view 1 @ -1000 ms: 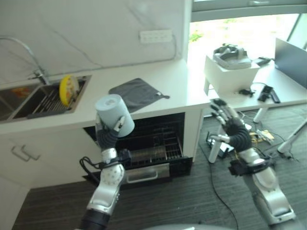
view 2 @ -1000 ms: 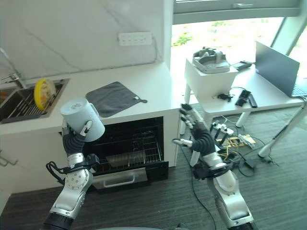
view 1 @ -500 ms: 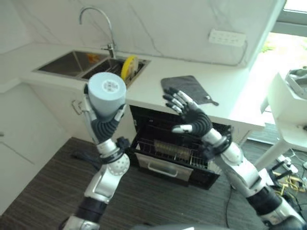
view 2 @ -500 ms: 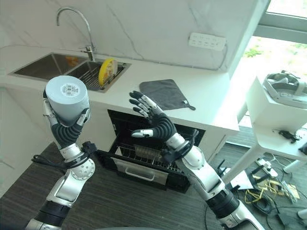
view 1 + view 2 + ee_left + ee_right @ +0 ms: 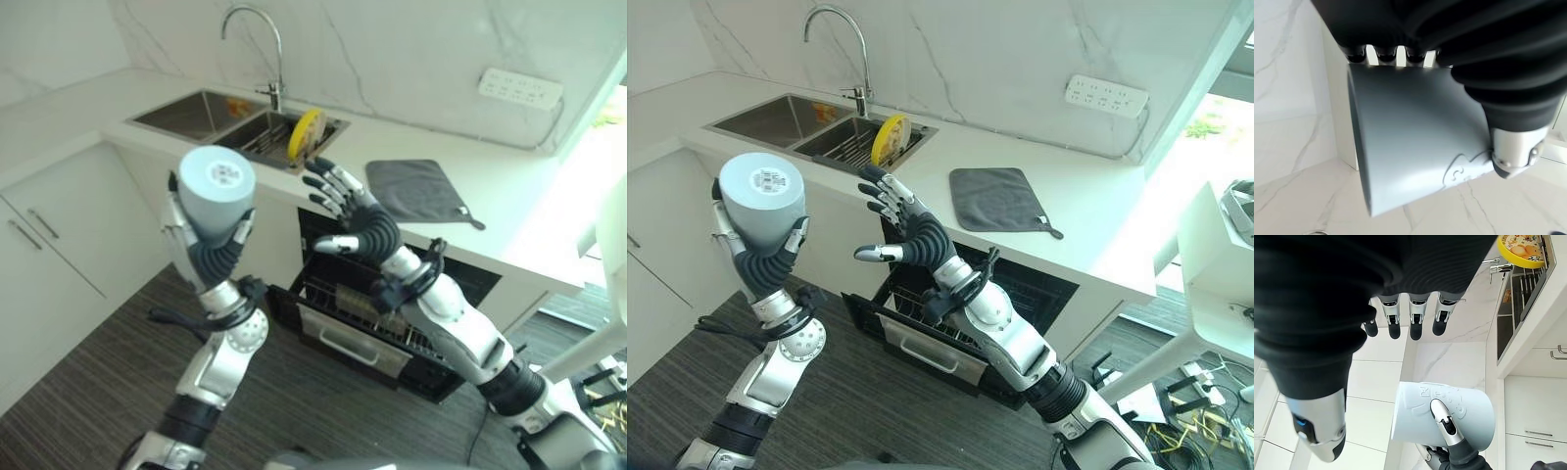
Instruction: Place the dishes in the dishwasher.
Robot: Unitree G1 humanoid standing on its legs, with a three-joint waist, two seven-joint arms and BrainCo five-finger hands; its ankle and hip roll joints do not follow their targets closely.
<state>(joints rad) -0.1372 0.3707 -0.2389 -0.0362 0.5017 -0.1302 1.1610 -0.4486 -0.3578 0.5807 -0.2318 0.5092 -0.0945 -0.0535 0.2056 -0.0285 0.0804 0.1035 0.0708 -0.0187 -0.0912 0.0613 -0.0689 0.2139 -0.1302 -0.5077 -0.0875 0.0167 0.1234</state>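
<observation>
We see a white marble wall (image 5: 1019, 49) with a socket strip (image 5: 1106, 95) behind a white counter (image 5: 1087, 220), white cabinet doors (image 5: 69, 225) on the left, dark striped flooring (image 5: 882, 411), and bright daylight at far right.

Kitchen, prob. in a home or show flat. White worktop (image 5: 1087, 225) w/ steel double sink (image 5: 774, 119) + curved tap (image 5: 844, 39), marble-look wall w/ socket strip (image 5: 1106, 95). Yellow plate (image 5: 888, 138) stands in sink rack. Grey mat (image 5: 999, 197) on worktop. Below: open dishwasher (image 5: 950, 323) w/ wire rack pulled out, white cupboards (image 5: 59, 235) w/ bar handles, dark wood-look floor (image 5: 686, 362).
</observation>
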